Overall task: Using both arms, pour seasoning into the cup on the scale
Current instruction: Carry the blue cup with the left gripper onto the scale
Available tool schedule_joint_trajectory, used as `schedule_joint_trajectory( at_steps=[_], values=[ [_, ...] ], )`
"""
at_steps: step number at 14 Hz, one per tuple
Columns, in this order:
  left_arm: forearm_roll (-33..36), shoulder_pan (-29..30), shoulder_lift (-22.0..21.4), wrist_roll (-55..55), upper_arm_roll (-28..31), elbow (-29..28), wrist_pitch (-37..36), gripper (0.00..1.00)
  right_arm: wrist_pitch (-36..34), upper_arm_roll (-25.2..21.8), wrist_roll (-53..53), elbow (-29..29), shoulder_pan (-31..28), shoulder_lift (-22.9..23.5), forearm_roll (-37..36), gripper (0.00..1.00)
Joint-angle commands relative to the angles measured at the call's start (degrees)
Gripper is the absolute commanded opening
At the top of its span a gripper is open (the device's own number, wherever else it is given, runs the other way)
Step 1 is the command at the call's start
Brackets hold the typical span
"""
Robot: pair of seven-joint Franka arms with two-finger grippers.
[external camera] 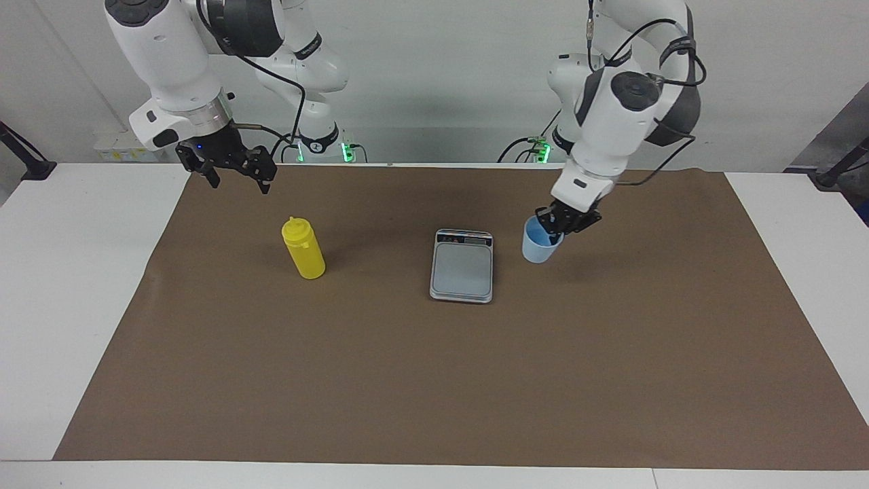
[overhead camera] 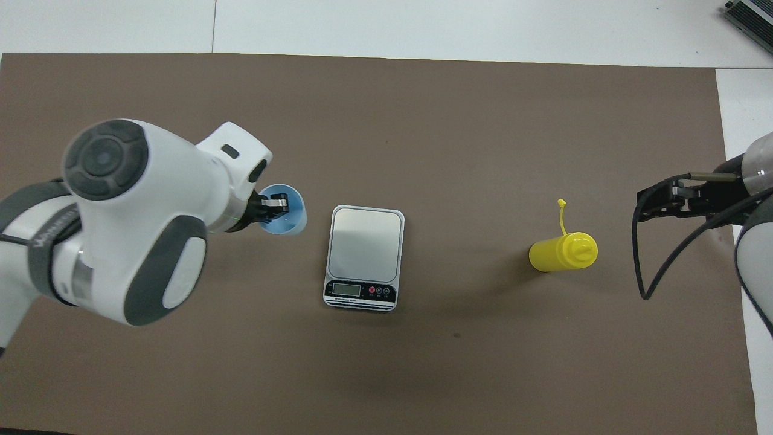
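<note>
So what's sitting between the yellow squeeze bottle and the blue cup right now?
The kitchen scale lies between the yellow squeeze bottle and the light blue cup, its weighing plate bare. The overhead view shows this best.
</note>
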Motion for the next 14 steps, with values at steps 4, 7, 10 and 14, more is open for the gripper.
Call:
schedule_joint_trajectory(
  at_steps=[4, 7, 10, 14],
  values=[
    [1.12, -9.24, 6.86, -8.65, 1.25, -2.16, 11.52, 0.0, -2.13, 0.07, -1.64, 0.4, -0.79, -0.08, 0.29, 1.0],
    [3.23, -9.69, 8.63, -9.19, 1.25, -2.16, 12.94, 0.0, -1.44, -0.02, -1.65, 0.31, -1.23, -0.08, 0.29, 1.0],
    [4.64, -9.77, 10.21, -9.37, 1.16, -2.24, 14.08, 0.0, 2.16, -0.02, -1.39, 0.31, -1.14, 0.09, 0.29, 1.0],
    [4.64, -10.3, 10.48, -10.34, 1.16, -2.94, 15.75, 0.0, 4.71, 0.24, -1.03, 0.31, -0.26, 0.18, 0.29, 1.0]
  ],
)
